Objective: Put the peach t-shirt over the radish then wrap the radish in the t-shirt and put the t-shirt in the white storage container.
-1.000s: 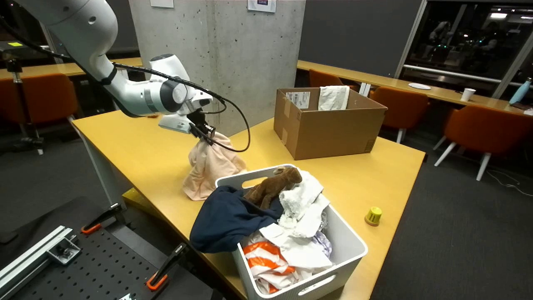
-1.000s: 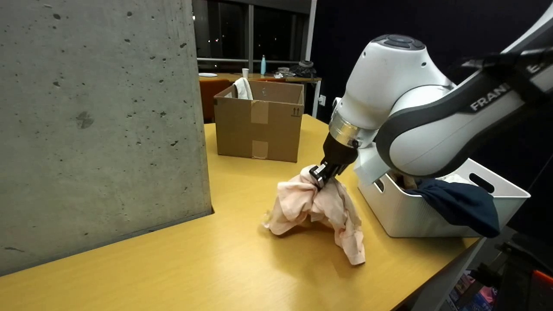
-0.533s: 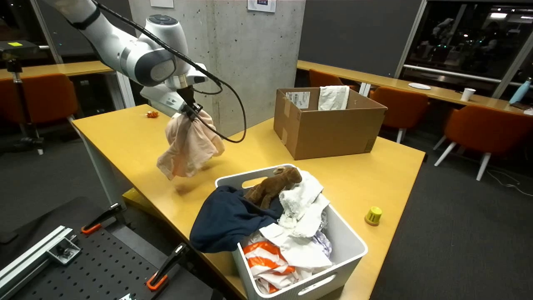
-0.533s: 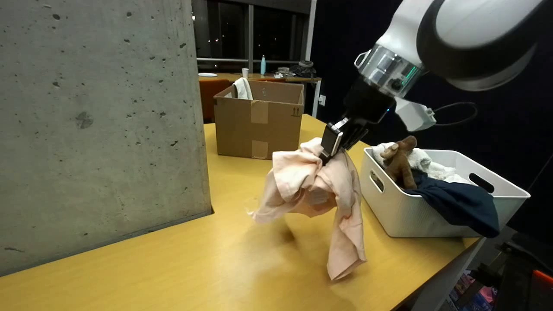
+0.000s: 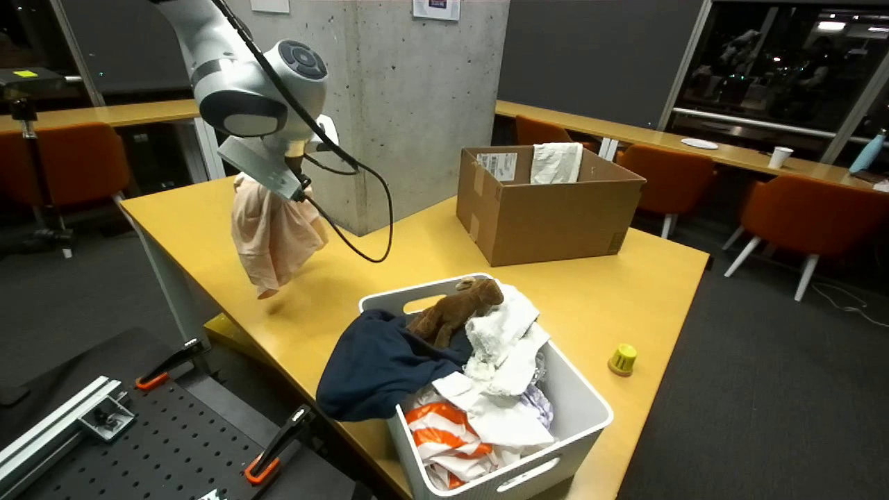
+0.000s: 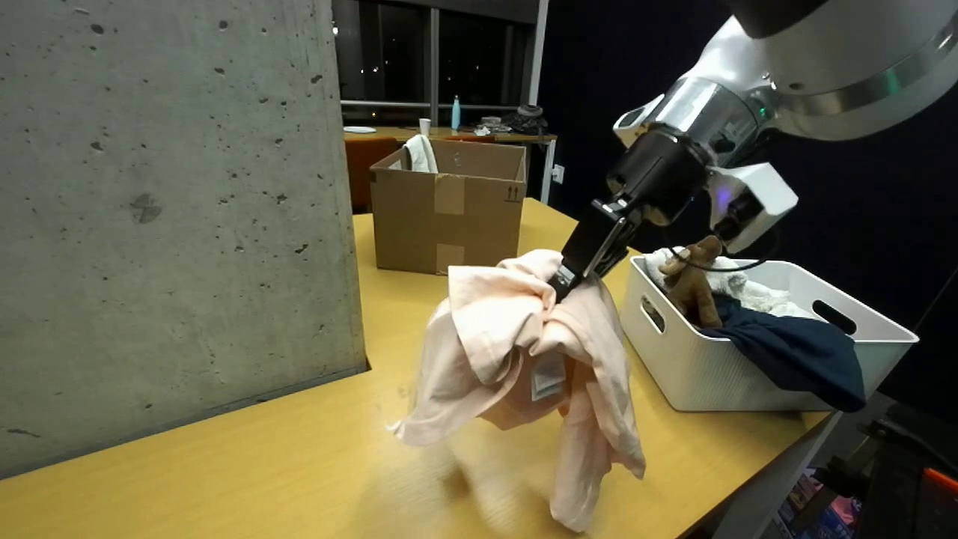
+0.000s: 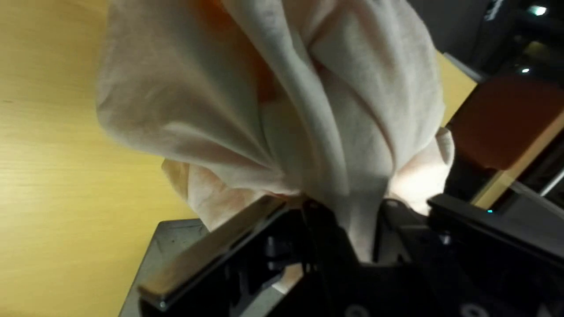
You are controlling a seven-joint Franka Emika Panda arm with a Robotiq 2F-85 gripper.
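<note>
Your gripper (image 6: 575, 278) was clamped on a bunched fold of the peach t-shirt (image 6: 490, 337), and the rest of the cloth hung loose above the worktop (image 5: 583, 298), near the edge where your white storage container (image 6: 696, 370) stood. A navy garment (image 5: 389, 368) hung over that container's rim, touching a brown plush toy (image 5: 455, 312). Along the opposite edge you had a cardboard box (image 5: 562, 226) with a white cloth (image 5: 557, 163) draped over its wall.
</note>
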